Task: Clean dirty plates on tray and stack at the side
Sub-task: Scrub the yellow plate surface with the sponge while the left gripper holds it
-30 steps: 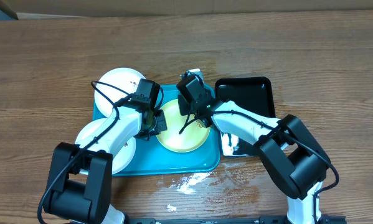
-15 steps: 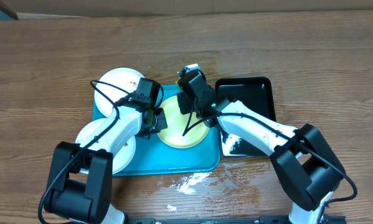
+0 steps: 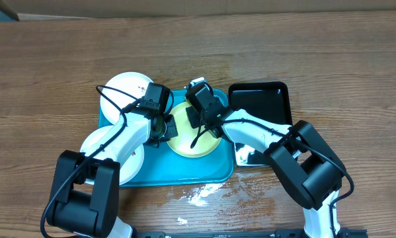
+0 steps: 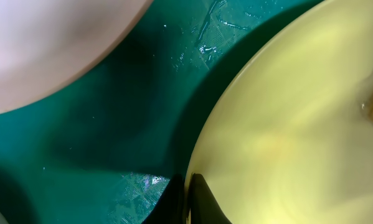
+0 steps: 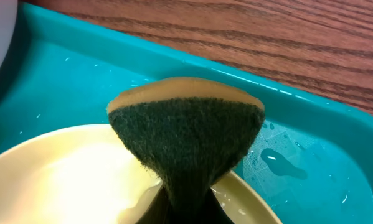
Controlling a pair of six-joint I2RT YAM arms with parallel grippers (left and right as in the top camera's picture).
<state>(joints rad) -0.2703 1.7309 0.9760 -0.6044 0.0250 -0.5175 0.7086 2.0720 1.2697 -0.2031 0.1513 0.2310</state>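
My left gripper is pinching the rim of the yellow-green plate; right gripper clamps a scouring sponge, which overhead hides

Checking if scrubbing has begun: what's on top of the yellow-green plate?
A green sponge, pinched by the right gripper, lies over its far rim; the plate beneath it is hidden.

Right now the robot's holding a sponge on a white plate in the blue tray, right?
Almost. The sponge in the right gripper is on the pale yellow-green plate, not a white one. The right wrist view shows it. The plate is in the blue tray.
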